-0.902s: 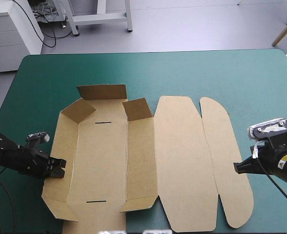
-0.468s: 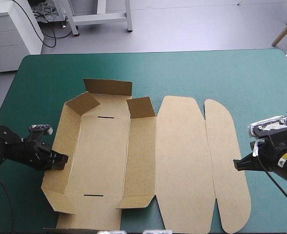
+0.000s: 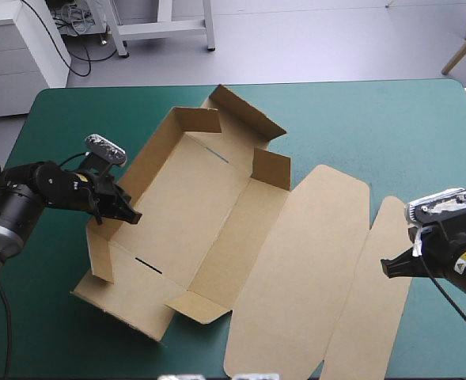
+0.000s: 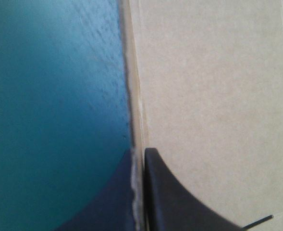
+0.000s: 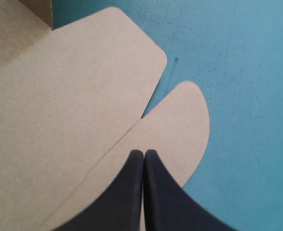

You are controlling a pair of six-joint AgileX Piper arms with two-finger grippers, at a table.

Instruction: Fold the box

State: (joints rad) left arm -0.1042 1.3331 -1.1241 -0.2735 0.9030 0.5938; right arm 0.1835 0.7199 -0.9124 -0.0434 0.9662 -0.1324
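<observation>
Brown box (image 3: 193, 206) is skewed, left side lifted off teal-green cover (image 3: 375, 119), side walls up, lid flat. Left gripper (image 3: 130, 215) pinches the box's left wall. Right gripper (image 3: 384, 267) is closed and empty over the lid's outer flap. Step looks like repositioning; next probably needs end walls tucked.

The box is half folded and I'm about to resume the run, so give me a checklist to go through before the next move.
1. Left hand gripping the box by its side wall: ok, shut on the wall's edge.
2. Right hand over the rounded outer flap: ok, shut. Whether it presses the flap down: no.
3. Far end wall raised: ok.
4. Near end wall upright: not ok, it looks folded outward.
5. Lid panel flat on the teal-green cover: ok.
6. Box clear of the cover's near edge: cannot tell, that edge is out of view.
</observation>
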